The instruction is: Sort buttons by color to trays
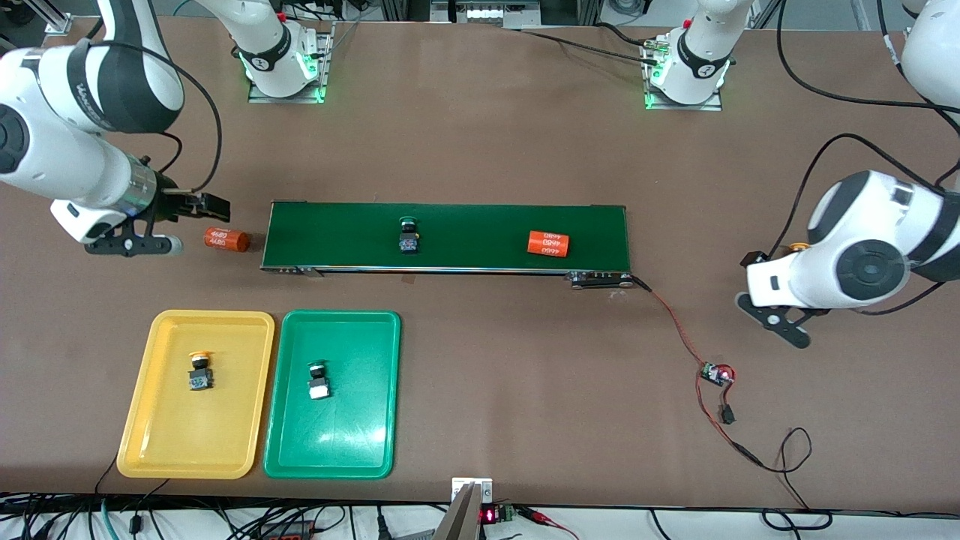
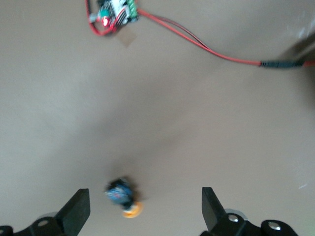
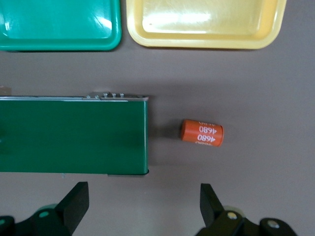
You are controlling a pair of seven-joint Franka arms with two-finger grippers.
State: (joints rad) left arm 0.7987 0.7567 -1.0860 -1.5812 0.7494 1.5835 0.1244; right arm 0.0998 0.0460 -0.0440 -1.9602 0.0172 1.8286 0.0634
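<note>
My left fingers (image 2: 143, 212) are spread wide and hold nothing, hanging over the bare brown table (image 1: 487, 142) at the left arm's end. Right under the gap between them lies a small dark-bodied push button with a yellow cap (image 2: 123, 195), tipped on its side on the table. Farther out from those fingers a small green circuit board (image 2: 112, 11) sits on the table with red wires (image 2: 197, 44) running from it.

My right fingers (image 3: 142, 209) are spread just as wide, empty, over the table at the right arm's end. Just out from them lies an orange cylinder with white print (image 3: 201, 132) on its side, beside the end of the long dark-green conveyor belt (image 3: 74, 135) but apart from it. On the belt lies a dark button with a green cap (image 1: 409, 235), and farther along toward the left arm's end a second orange cylinder (image 1: 548, 243). Farther from my right fingers lie the two shallow plastic trays, side by side: the yellow tray (image 1: 142, 420) holding a yellow-capped button (image 1: 199, 372), and the green tray (image 1: 360, 435) holding a green-capped button (image 1: 318, 379).
</note>
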